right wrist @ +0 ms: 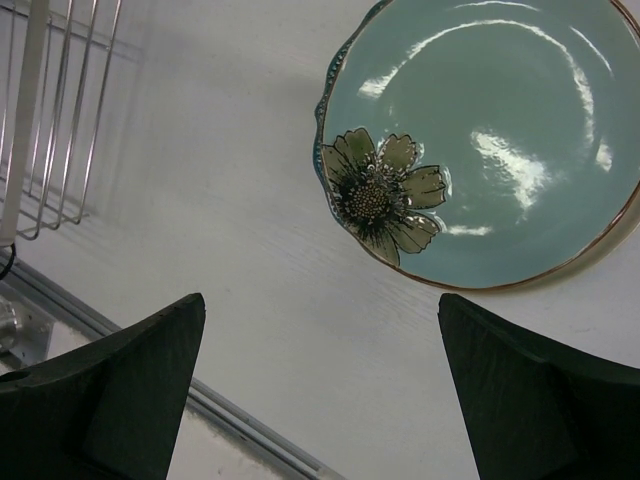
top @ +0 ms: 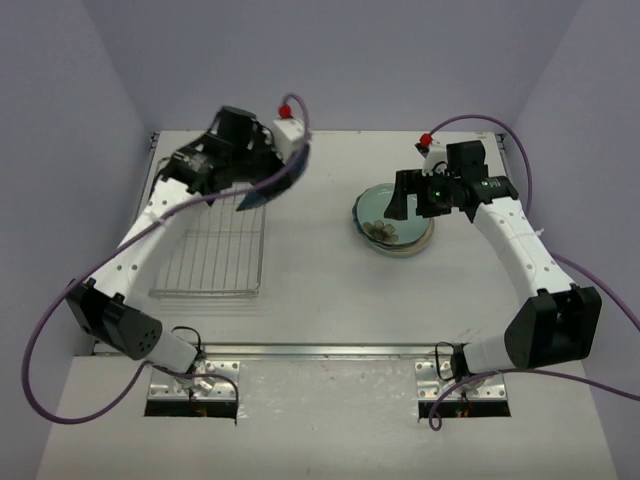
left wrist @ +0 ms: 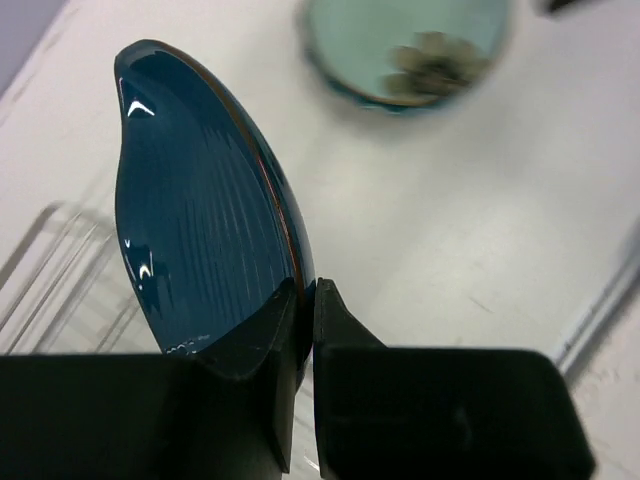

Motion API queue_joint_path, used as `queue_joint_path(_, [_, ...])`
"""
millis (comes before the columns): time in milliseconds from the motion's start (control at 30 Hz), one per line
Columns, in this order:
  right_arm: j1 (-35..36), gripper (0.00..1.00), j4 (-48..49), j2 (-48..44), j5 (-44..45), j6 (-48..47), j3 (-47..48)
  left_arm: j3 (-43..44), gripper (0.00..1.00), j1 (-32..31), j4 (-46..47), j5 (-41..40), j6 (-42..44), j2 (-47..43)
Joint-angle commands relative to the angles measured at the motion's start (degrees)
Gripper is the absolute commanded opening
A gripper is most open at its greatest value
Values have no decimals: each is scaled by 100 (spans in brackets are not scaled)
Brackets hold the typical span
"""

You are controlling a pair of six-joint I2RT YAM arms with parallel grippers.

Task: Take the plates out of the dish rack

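Dark navy plate (top: 272, 186) is hanging edge-on at upper left, by the dish rack's (top: 210, 258) far corner. The left claw (left wrist: 305, 295) is pinching only its rim, and so thin a hold is risking a slip. Right claw (right wrist: 320, 300) is gaping over the teal plate (right wrist: 490, 150) topping the stack (top: 395, 230) on the worktop (top: 320, 290). Count: one plate aloft, two or more stacked, one rack.

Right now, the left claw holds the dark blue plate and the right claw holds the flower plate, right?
Not quite. The left claw does hold the dark blue plate, but the right claw is open and holds nothing; the flower plate lies untouched ahead of it, as the right wrist view shows.
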Motion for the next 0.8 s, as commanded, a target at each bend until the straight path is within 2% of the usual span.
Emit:
queue_joint_path(0, [34,99,18,-140,-433,262,314,-1551,0,-1661,1374,-3000,1487,-1232])
queue_joint_path(67, [34,99,51,-136,-674,318,285,-2945,0,-2501,2196,-4044,2304,-1676])
queue_joint_path(133, [36,99,77,-136,-801,322,200,-3574,0,-3116,2666,-4760,2962,-2094])
queue_joint_path(167, [41,99,85,-136,-820,312,156,-4054,0,-3312,3107,-4980,3146,-2273])
queue_joint_path(200, [35,99,91,-136,-886,300,90,-4734,0,-3529,3787,-5191,3805,-2478])
queue_joint_path(300, [38,99,131,-127,-1083,236,-15,-5738,0,-4055,4954,-5531,4915,-2979])
queue_joint_path(433, [34,99,145,-26,-1803,102,-125,-6821,0,-4502,6246,-5464,6270,-3599])
queue_joint_path(500, [61,99,167,33,-2026,-58,-110,-7290,0,-4741,6556,-5167,6875,-4001])
queue_joint_path(667, [482,99,247,109,-1884,-395,69,-7794,0,-5179,6385,-4458,7600,-4526])
queue_joint_path(767, [905,99,134,186,-1671,-678,243,-7838,0,-5328,6231,-4261,7772,-4520])
